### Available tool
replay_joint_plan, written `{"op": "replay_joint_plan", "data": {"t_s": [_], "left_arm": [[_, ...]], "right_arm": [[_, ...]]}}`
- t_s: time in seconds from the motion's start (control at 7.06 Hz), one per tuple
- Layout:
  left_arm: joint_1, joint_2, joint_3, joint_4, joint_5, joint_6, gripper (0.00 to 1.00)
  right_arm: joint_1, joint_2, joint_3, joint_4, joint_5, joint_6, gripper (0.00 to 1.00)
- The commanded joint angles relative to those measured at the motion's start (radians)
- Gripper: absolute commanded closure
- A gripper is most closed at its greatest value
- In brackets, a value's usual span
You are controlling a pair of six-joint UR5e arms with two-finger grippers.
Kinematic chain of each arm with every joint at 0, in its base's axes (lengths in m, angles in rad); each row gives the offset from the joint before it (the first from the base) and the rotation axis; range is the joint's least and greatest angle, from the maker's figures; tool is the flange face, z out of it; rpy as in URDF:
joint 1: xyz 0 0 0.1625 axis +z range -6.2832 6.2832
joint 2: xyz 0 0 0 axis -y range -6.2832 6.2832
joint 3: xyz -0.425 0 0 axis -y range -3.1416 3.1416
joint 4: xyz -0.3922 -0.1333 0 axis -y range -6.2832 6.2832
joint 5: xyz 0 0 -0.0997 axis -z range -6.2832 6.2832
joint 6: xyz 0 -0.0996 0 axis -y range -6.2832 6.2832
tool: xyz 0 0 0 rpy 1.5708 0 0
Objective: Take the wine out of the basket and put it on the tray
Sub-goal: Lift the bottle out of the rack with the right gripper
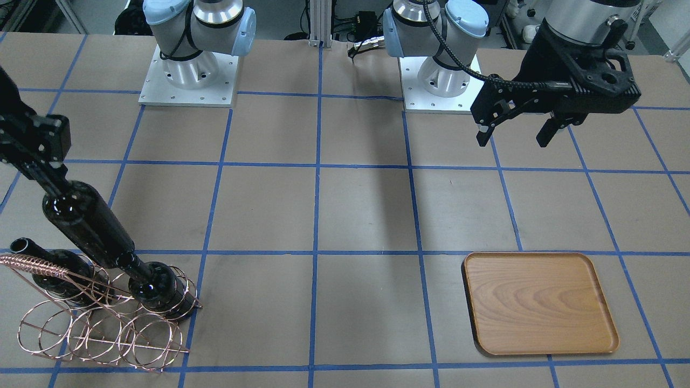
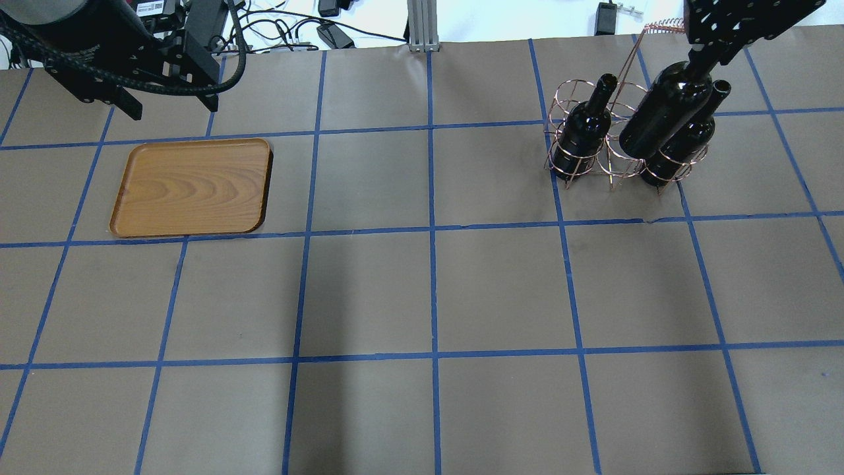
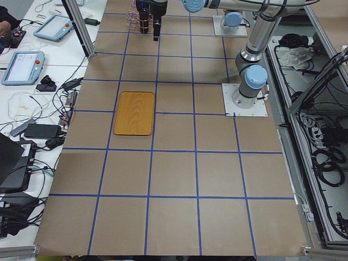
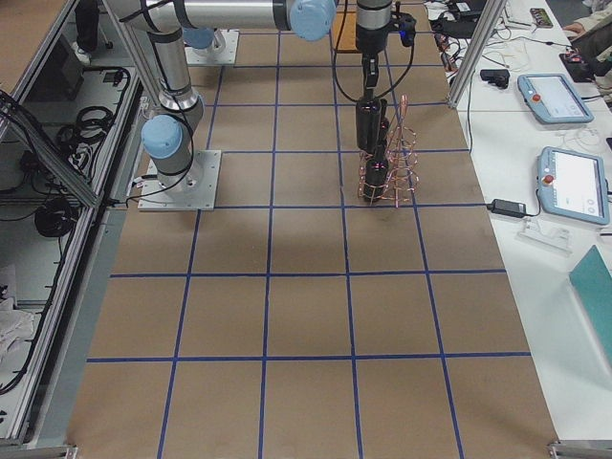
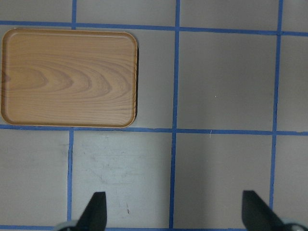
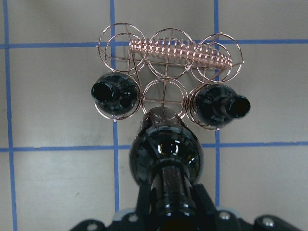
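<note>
The wine bottle (image 2: 666,109) is glossy, near-black glass with a long neck and no label. It hangs upright at the upper right of the overhead view, its base over the middle ring of the wire basket (image 2: 616,168). The wrist view looks straight down its shoulders.

The right gripper (image 2: 704,58) is clenched on the bottle's neck and carries it by that alone. The left gripper (image 1: 513,139) is spread wide with nothing between its fingers (image 5: 96,211). It hovers in the upper right of the front-facing view, above bare table (image 1: 356,215) and well up-frame of the tray.

The copper-coloured basket holds two other bottles alike, one (image 2: 580,132) in a ring at its left end in the overhead view and one (image 2: 686,142) at its right end, partly behind the lifted bottle. The light-brown wooden tray (image 2: 191,188) lies flat at the left of that view, well apart from the basket, with nothing on it.
</note>
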Motion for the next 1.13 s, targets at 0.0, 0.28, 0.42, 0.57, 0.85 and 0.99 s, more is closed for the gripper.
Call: {"op": "replay_joint_plan", "data": {"t_s": [0.0, 0.28, 0.42, 0.57, 0.85, 0.99], "left_arm": [[0.002, 0.000, 0.000, 0.000, 0.000, 0.000, 0.00], [0.009, 0.000, 0.000, 0.000, 0.002, 0.002, 0.00], [0.012, 0.000, 0.000, 0.000, 0.002, 0.003, 0.00], [0.015, 0.001, 0.002, -0.002, 0.003, 0.002, 0.00], [0.064, 0.015, 0.000, -0.052, 0.000, 0.003, 0.00], [0.069, 0.017, 0.000, -0.054, 0.000, 0.005, 0.00]], "right_arm": [[0.048, -0.071, -0.003, 0.121, -0.008, 0.102, 0.92], [0.288, -0.028, 0.000, 0.082, -0.012, 0.377, 0.92], [0.393, 0.021, 0.000, 0.030, -0.012, 0.474, 0.92], [0.480, 0.065, 0.001, -0.045, -0.014, 0.578, 0.92], [0.632, 0.166, 0.003, -0.162, -0.020, 0.786, 0.92], [0.697, 0.217, 0.003, -0.231, -0.023, 0.899, 0.92]]}}
